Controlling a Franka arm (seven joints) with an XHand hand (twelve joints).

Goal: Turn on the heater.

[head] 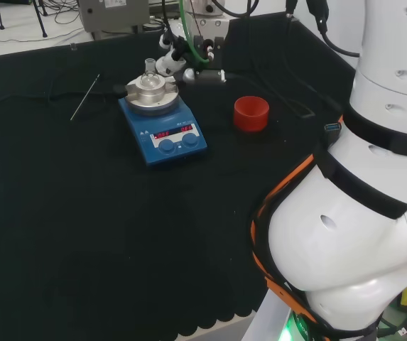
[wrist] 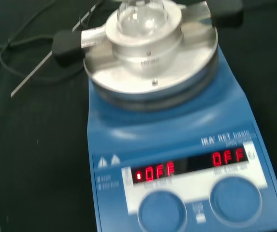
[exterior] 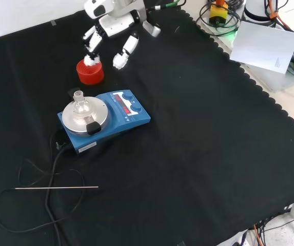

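Observation:
The heater (head: 164,128) is a blue hotplate with two round knobs and two red lit displays on its front panel. In the front view the heater (exterior: 105,120) stands left of centre, and the wrist view looks closely at the heater (wrist: 177,145) and its knobs (wrist: 235,198). A small clear flask (exterior: 79,104) sits in the metal block on its plate. The hand (exterior: 113,23) hangs at the top of the front view, behind the heater, with relaxed fingers (exterior: 120,60) pointing down and holding nothing. One fingertip only overlaps the red cup (exterior: 90,73) in that view.
The red cup (head: 251,114) stands right of the heater in the head view. A thin metal rod (exterior: 57,188) and the heater's black cable (exterior: 49,205) lie on the cloth. White paper (exterior: 265,46) lies past the cloth's scalloped edge.

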